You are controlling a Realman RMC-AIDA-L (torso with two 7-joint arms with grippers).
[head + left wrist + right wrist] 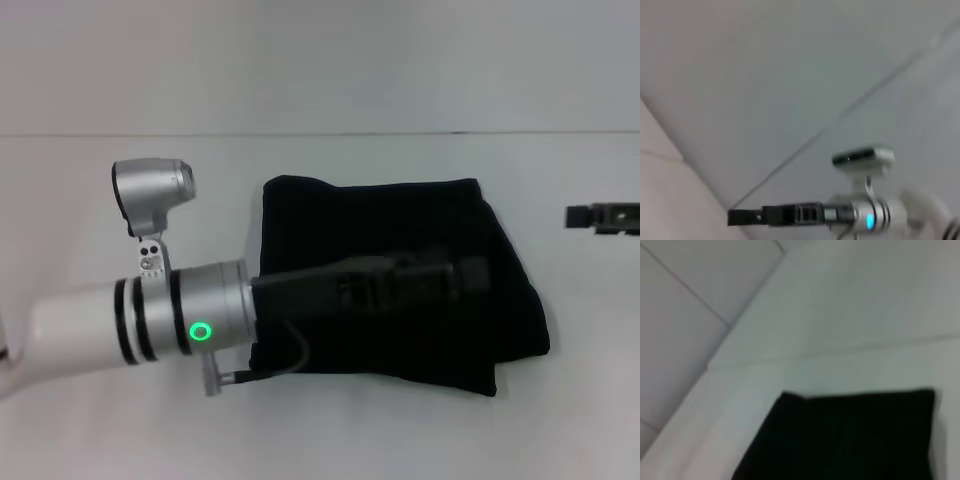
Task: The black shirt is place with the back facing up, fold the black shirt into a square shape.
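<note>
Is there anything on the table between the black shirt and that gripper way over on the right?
No. In the head view, only bare white table lies between the black shirt and the right gripper.

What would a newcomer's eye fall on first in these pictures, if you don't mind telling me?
First, the black shirt, already folded into a rough square in the middle of the white table. Next, the silver left arm reaching in from the robot's left with its green ring light, its left gripper stretched well above the cloth. The right gripper only peeks in at the far right edge, clear of the shirt.
</note>
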